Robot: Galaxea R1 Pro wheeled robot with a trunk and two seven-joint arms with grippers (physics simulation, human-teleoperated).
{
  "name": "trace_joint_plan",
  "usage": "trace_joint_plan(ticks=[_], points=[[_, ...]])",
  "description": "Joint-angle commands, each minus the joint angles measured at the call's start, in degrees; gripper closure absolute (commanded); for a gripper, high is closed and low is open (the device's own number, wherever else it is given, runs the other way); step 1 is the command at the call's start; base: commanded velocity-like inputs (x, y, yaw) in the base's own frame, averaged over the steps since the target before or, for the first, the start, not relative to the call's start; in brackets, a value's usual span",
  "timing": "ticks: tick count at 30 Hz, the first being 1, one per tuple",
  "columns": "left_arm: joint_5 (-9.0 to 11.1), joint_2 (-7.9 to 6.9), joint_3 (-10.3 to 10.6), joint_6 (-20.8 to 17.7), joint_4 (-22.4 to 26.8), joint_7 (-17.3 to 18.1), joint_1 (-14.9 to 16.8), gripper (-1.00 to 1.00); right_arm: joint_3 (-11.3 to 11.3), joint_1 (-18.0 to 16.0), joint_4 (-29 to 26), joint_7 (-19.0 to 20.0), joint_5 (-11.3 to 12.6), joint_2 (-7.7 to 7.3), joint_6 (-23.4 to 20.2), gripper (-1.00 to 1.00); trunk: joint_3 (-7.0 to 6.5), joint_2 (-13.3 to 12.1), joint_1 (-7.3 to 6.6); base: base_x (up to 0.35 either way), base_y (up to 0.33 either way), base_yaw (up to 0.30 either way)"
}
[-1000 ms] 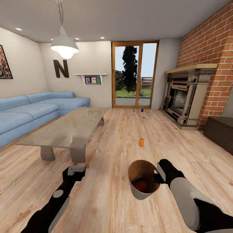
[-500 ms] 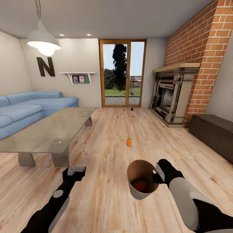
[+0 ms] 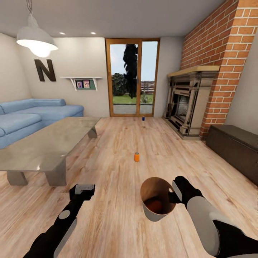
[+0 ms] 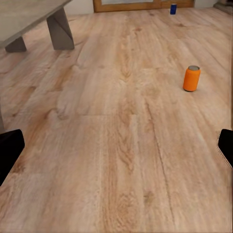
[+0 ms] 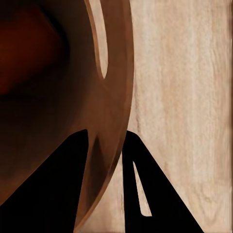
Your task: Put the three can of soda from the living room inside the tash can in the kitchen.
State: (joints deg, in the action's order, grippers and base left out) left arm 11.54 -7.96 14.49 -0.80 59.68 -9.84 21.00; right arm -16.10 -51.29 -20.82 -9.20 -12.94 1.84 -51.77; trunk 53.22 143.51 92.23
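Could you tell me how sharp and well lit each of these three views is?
Head view: evenly bright, lit pendant lamp, the far blue can tiny and soft. Left wrist view: clear floor grain, orange can crisp. Right wrist view: very close, the bin wall dim and blurred between dark fingers.

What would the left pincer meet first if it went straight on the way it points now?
Probably the bare wood floor: the open left pincer points forward and down at the boards. The orange can stands off to one side of that line, though depth is uncertain.
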Motion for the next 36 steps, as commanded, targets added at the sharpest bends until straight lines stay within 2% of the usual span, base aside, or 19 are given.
trace_joint_plan(ticks=[1,23,36], points=[[0.0,-0.01,0.0,0.0,0.0,0.0,0.0,-1.0,-0.1,0.0,-0.1,0.1,0.6,0.0,0.1,1.0,0.08,0.0,-0.01,0.128,-0.292,0.0],[0.1,-0.04,0.0,0.0,0.0,0.1,0.0,-1.0,0.0,0.0,-0.1,0.1,0.6,0.0,0.1,1.0,1.96,0.0,-0.01,0.141,-0.293,0.0],[0.1,-0.04,0.0,-0.1,0.0,0.1,0.0,-1.0,0.1,0.0,-0.1,0.1,0.6,0.01,0.1,1.0,2.19,0.0,-0.01,0.252,-0.221,0.0]])
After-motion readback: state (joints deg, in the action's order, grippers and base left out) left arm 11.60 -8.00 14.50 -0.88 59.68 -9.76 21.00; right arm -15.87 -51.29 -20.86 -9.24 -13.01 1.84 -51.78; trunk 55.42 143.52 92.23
